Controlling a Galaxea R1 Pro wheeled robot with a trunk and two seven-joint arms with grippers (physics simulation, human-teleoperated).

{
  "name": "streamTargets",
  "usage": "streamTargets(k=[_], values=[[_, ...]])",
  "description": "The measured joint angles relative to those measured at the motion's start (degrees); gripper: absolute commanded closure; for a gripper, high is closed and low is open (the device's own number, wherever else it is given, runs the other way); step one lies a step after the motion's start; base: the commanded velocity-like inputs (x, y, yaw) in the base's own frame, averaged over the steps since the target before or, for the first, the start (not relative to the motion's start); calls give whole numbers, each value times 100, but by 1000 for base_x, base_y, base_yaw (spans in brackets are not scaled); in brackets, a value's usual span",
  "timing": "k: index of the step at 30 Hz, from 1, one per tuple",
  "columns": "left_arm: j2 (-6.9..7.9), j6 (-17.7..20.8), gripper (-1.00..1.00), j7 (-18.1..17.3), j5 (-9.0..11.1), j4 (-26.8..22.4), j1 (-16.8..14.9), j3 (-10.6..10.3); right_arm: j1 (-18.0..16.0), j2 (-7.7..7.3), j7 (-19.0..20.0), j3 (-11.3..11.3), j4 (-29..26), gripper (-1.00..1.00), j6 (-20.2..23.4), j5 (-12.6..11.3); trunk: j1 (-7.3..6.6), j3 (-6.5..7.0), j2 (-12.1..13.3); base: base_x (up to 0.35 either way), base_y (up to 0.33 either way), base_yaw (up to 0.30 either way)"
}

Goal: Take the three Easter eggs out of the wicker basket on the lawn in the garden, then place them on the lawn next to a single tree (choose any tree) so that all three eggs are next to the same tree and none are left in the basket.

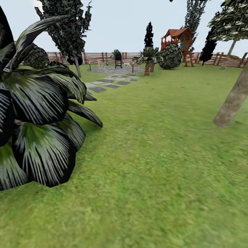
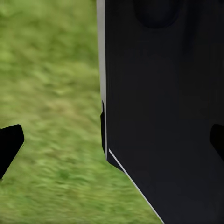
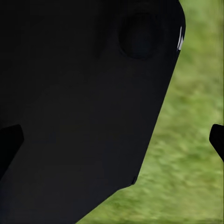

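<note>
The Easter eggs and the wicker basket are out of view. Green lawn [image 1: 155, 155] spreads ahead of me in the garden. A tree with a thick grey-beige leaning trunk [image 1: 232, 101] stands on the grass at the right edge of the head view. In the left wrist view my left gripper [image 2: 112, 142] is open, its dark fingertips [image 2: 9, 145] far apart over grass, with a dark panel of my own body in front. In the right wrist view my right gripper [image 3: 112, 142] is open too, nothing between its fingertips [image 3: 217, 140].
A big dark broad-leaved plant [image 1: 38, 110] crowds the near left. Grey stepping stones [image 1: 110, 82] lead to a round patio [image 1: 113, 70] with a black grill [image 1: 118, 58]. Far back stand small palms [image 1: 148, 60], a round bush [image 1: 170, 57], a red play tower [image 1: 177, 41] and a slatted fence [image 1: 96, 57].
</note>
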Motion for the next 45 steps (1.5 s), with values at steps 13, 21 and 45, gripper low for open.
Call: streamTargets(k=[13,21,45], values=[[0,0,-100,0,0,0,0,0,0,18,-7,8,-1,-100,1,0,0,37,0,0,0,-185],[0,7,-100,0,7,0,0,8,0,22,-8,7,-1,-100,1,4,-3,38,0,219,0,-2],[0,8,-100,0,12,7,0,8,0,16,-8,7,-1,-100,1,8,-4,38,0,329,0,-95]])
